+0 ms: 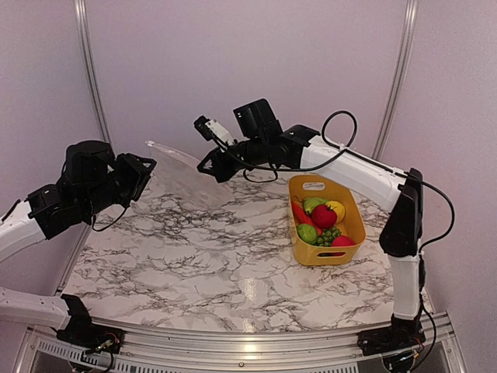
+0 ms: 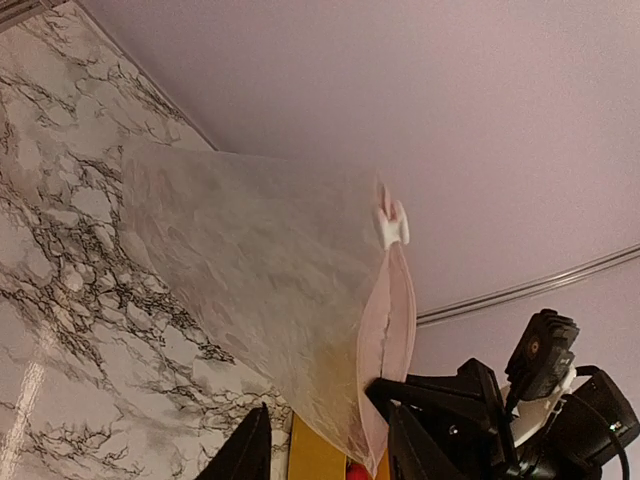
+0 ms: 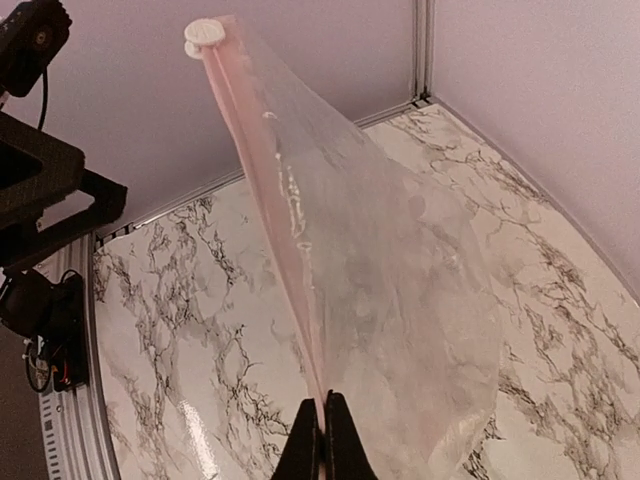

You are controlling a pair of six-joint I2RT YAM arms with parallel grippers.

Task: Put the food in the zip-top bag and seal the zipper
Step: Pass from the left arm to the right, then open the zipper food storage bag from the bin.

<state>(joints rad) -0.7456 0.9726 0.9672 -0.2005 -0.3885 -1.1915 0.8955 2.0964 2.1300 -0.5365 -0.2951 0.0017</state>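
The clear zip-top bag (image 1: 180, 172) hangs in the air over the back of the table, empty. My right gripper (image 1: 210, 165) is shut on one end of its pinkish zipper (image 3: 270, 190); in the right wrist view the fingertips pinch the strip (image 3: 325, 405). A white slider (image 3: 205, 32) sits at the far end of the strip. My left gripper (image 1: 146, 167) is open, and in the left wrist view (image 2: 328, 415) its fingers stand wide apart on either side of the bag's (image 2: 260, 260) lower corner. The food (image 1: 324, 216) lies in the yellow basket (image 1: 354, 211).
The basket stands at the right of the marble table and holds a red apple, lemon (image 1: 336, 208), green apple (image 1: 307, 232), grapes (image 1: 329, 235) and red pepper (image 1: 299, 211). The basket also shows below the bag in the left wrist view (image 2: 315, 455). Pale walls close the back.
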